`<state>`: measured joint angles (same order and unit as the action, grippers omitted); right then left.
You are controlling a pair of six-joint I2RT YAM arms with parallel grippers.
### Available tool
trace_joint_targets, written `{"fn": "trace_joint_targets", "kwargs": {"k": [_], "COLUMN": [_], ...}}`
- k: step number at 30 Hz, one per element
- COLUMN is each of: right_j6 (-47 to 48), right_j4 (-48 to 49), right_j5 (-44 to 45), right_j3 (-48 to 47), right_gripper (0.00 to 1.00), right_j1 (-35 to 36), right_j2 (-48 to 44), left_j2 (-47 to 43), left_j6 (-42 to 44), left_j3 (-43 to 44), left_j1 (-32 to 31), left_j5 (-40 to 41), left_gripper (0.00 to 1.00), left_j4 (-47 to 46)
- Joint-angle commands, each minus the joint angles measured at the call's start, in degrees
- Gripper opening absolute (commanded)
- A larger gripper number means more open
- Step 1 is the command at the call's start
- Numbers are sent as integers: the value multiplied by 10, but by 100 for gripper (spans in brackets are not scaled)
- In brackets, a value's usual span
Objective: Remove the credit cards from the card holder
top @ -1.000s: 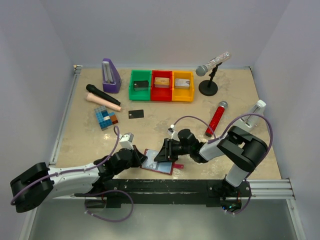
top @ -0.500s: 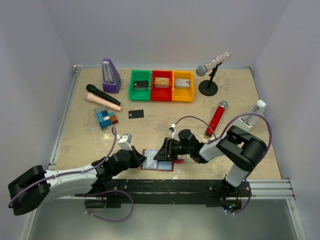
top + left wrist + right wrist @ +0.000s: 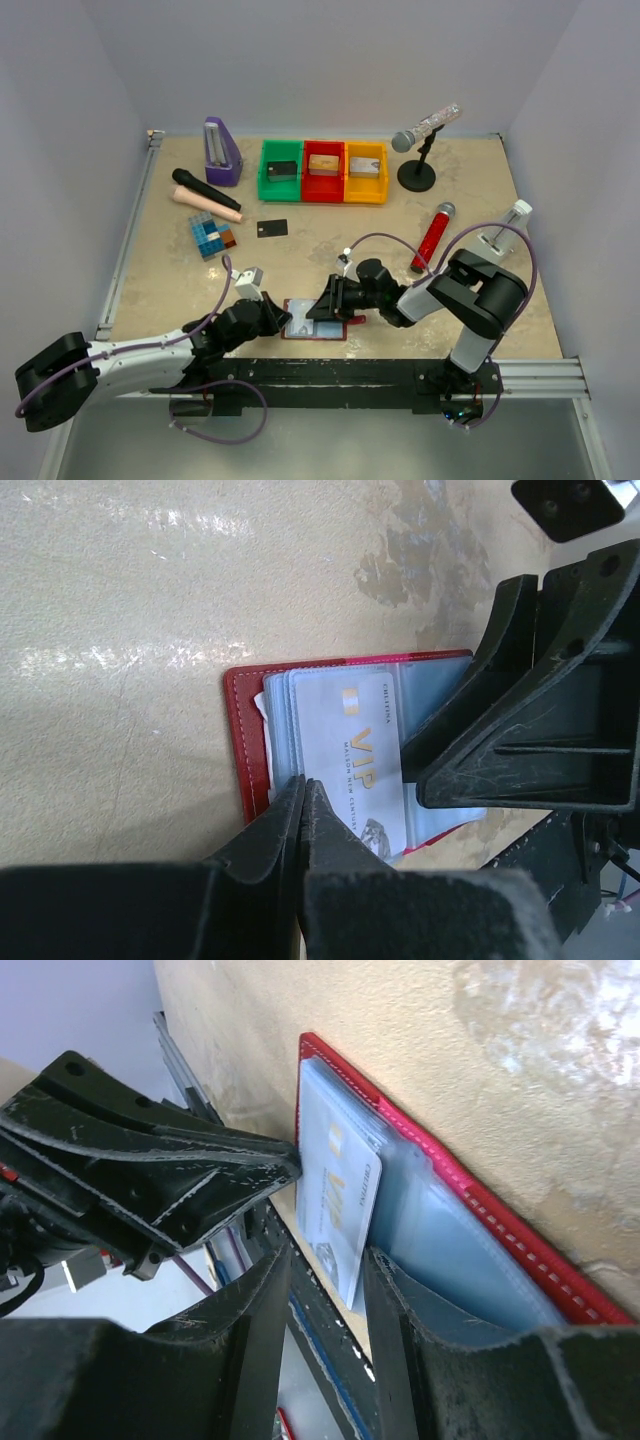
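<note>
The card holder [image 3: 243, 735] lies open and flat on the counter [image 3: 300, 262], dark-red cover down and pale bluish clear pockets [image 3: 450, 1230] facing up. The arms' base rail [image 3: 330, 370] runs just on the near side of it, and the two arms reach it from opposite sides.

The left pincer [image 3: 303, 783] meets the card holder's left half. Its fingers are drawn together to a thin slit. The edge of a silvery-grey card [image 3: 350, 765] runs straight into that slit, so the pincer is clamped on the card's edge. The card bears gold "VIP" lettering and lies on top of the pocket stack. The end toward the base rail reaches a little past the pockets. How much of the card sits inside a pocket cannot be told.

The right pincer [image 3: 328, 1257] is at the card holder's right half with its fingers apart, gripping nothing. One finger rests on the clear pockets just beside the card. The other is on the rail side of it, and the card's corner shows in the gap between them.

Beyond the card holder, away from the base rail and well apart from it, a black card [image 3: 272, 228] lies flat on the counter. Farther beyond, three bins stand side by side: a green bin [image 3: 282, 185], a red bin [image 3: 323, 187] and a yellow bin [image 3: 365, 189], each with a small block in it. A red microphone [image 3: 432, 238] lies beyond the card holder and to its right, well apart from it.
</note>
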<state>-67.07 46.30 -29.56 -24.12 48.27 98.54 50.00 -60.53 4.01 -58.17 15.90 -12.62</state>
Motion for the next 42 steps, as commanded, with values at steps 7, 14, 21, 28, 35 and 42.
{"fn": "trace_joint_targets", "kwargs": {"k": [7, 14, 21, 28, 35, 42], "right_j6": [-33, -28, -23, -12, 0, 15], "right_j4": [90, 73, 68, 49, 30, 7], "right_j5": [12, 18, 13, 11, 11, 13], "right_j3": [-14, -14, -11, -11, -8, -8], "right_gripper": [40, 32, 7, 0, 0, 0], "right_j1": [-1, -3, -3, -4, -8, -10], "right_j2": [19, 12, 18, 15, 2, -6], "left_j2": [24, 3, -32, -42, -50, -65], "left_j6": [-8, -13, -18, -20, -21, -20], "left_j3": [-16, -21, -21, -20, -20, -14], "left_j1": [-5, -5, -5, -5, -5, -5], "left_j5": [-31, -23, -6, 0, 5, 12], "left_gripper": [0, 0, 0, 0, 0, 4], "left_j4": [0, 16, 50, 66, 78, 97]}}
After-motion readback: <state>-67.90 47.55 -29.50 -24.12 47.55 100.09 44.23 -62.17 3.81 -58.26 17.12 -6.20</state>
